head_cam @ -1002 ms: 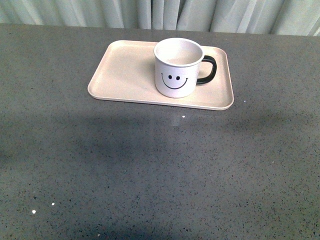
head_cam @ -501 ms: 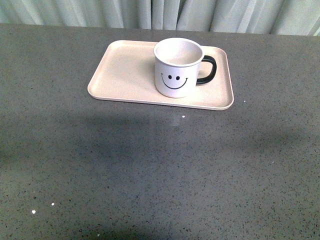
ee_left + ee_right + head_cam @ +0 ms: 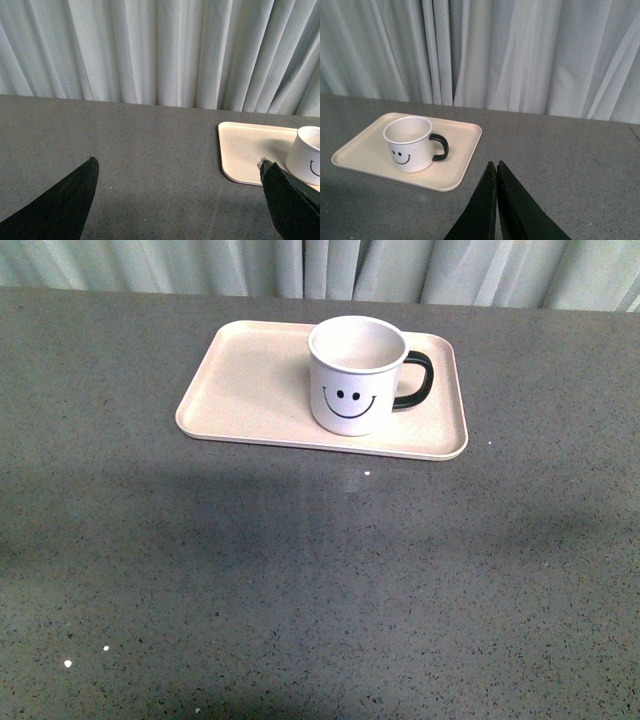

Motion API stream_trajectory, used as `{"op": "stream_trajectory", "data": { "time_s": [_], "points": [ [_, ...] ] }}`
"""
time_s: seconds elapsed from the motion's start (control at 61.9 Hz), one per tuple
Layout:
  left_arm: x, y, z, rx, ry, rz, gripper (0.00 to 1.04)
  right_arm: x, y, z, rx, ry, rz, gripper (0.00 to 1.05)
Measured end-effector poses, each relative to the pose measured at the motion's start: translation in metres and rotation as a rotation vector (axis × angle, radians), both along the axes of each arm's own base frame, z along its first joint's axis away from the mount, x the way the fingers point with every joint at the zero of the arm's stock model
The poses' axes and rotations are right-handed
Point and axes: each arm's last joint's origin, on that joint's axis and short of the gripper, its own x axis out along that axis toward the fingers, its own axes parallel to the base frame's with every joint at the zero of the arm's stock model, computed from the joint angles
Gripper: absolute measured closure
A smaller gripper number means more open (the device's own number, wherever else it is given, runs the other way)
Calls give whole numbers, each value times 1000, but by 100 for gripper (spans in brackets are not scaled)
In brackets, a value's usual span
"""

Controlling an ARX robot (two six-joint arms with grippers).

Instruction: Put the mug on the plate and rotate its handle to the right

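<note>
The white mug (image 3: 356,375) with its black smiley face stands upright on the right half of the pale beige plate (image 3: 250,380), and its black handle (image 3: 415,380) points to the right. Neither arm shows in the front view. In the right wrist view the mug (image 3: 409,144) sits on the plate (image 3: 357,145), with my right gripper (image 3: 495,164) shut on nothing over bare table to the plate's right. My left gripper (image 3: 177,167) is open and empty above the table, left of the plate (image 3: 245,150); an edge of the mug (image 3: 306,155) shows there.
A grey speckled tabletop (image 3: 320,580) stretches in front of the plate. Pale pleated curtains (image 3: 330,265) hang along the table's far edge.
</note>
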Motion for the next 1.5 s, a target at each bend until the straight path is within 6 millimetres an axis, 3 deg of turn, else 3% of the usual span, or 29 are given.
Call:
{"op": "stream_trajectory", "data": {
  "time_s": [0.97, 1.277, 1.438, 1.503],
  "points": [
    [0, 0, 0, 0, 0, 0, 9, -24, 0, -3, -1, 3, 0, 102],
    [0, 0, 0, 0, 0, 0, 9, -24, 0, -3, 0, 3, 0, 36],
    [0, 0, 0, 0, 0, 0, 9, -24, 0, -3, 0, 3, 0, 9],
    [0, 0, 0, 0, 0, 0, 9, -24, 0, -3, 0, 3, 0, 9]
  ]
}}
